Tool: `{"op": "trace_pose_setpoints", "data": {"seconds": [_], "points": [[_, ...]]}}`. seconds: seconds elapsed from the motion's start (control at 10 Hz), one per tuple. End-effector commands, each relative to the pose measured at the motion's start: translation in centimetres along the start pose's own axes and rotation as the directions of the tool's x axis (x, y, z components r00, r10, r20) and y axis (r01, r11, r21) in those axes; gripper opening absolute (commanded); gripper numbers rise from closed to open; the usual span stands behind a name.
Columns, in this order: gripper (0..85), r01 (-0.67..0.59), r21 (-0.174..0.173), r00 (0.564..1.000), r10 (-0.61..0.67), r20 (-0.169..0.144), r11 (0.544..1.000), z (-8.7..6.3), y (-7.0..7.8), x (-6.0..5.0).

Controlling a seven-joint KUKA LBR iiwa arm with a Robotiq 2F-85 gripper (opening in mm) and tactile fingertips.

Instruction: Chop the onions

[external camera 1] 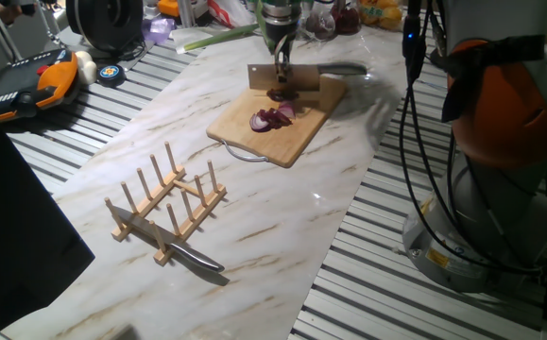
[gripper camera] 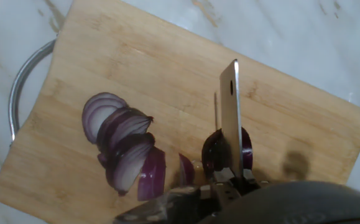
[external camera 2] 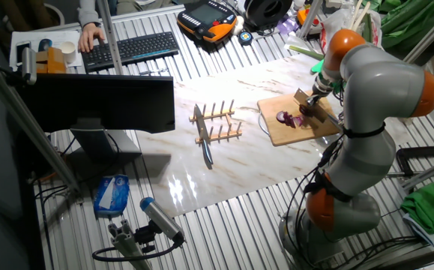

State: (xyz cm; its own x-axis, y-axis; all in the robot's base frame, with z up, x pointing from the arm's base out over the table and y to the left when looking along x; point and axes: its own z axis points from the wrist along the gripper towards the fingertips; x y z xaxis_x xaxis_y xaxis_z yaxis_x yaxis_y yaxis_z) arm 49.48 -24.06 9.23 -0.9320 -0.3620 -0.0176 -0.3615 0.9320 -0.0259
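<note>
Surface: marble-patterned table (external camera 1: pixel 282 203), on which a wooden cutting board (external camera 1: pixel 297 127) is laid.
Onions: an uncut remnant (gripper camera: pixel 212 149) is seen in the hand view directly under the blade, with fallen slices (gripper camera: pixel 127 152) lying beside it on the board.
Cleaver: the blade (gripper camera: pixel 230 118) is set edge-down across the remnant, its long axis running away from the hand.
Gripper: the gripper (external camera 1: pixel 279 59) is held upright above the board; it is judged clamped on the spine of the cleaver's blade, though the fingers are not clearly shown.
Next cut: a straight downward press appears to be called for.
Beyond: a knife (external camera 1: pixel 190 253) lies against a wooden rack (external camera 1: pixel 164 206), well apart from the board.
</note>
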Motion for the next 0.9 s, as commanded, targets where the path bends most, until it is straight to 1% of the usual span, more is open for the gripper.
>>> {"op": "trace_pose_setpoints", "data": {"seconds": [0.0, 0.4, 0.6, 0.8], "points": [[0.7, 0.0, -0.001, 1.0, 0.0, 0.001, 1.0, 0.2, 0.1, 0.0], [0.7, -0.009, -0.006, 1.0, 0.009, 0.003, 1.0, 0.9, 0.4, -0.2], [0.7, -0.011, -0.015, 1.0, 0.011, 0.006, 1.0, 1.5, 0.6, -0.3], [0.7, -0.016, -0.014, 1.0, 0.016, 0.011, 1.0, 1.9, 0.8, -0.3]]}}
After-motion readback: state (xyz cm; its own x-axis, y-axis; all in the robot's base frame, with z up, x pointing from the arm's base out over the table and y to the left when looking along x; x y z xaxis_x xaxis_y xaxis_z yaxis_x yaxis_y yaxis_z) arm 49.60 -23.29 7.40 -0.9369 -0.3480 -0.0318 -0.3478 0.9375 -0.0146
